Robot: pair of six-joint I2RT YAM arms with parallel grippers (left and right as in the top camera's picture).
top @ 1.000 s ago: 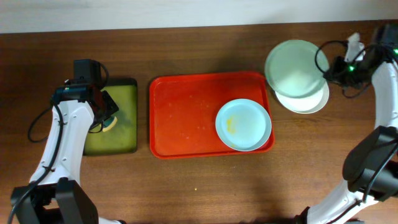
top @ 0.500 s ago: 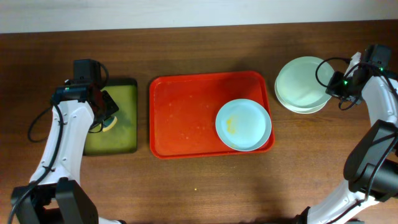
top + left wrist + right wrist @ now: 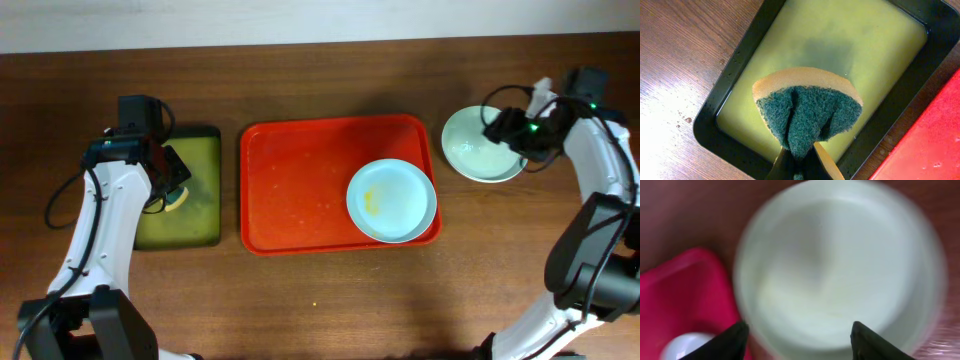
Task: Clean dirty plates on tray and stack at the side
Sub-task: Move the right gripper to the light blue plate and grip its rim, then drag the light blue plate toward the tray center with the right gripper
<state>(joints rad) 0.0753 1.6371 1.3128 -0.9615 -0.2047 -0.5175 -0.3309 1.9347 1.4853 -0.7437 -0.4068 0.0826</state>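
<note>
The pale blue plate (image 3: 391, 200), a yellow smear near its centre, lies at the right-hand end of the red tray (image 3: 290, 180), its edge reaching the tray's front right corner. A mint green plate (image 3: 480, 150) sits on another plate just beside the tray's right rim, outside it. The right gripper (image 3: 799, 330) hangs over that plate, fingers spread wide with nothing between them; its wrist view is blurred. On the tray's other side, the left gripper (image 3: 799, 165) pinches a folded green-and-yellow sponge (image 3: 807, 112) above the black tray (image 3: 730, 85), whose inside shows yellow-green. The sponge does not touch the black tray's floor.
</note>
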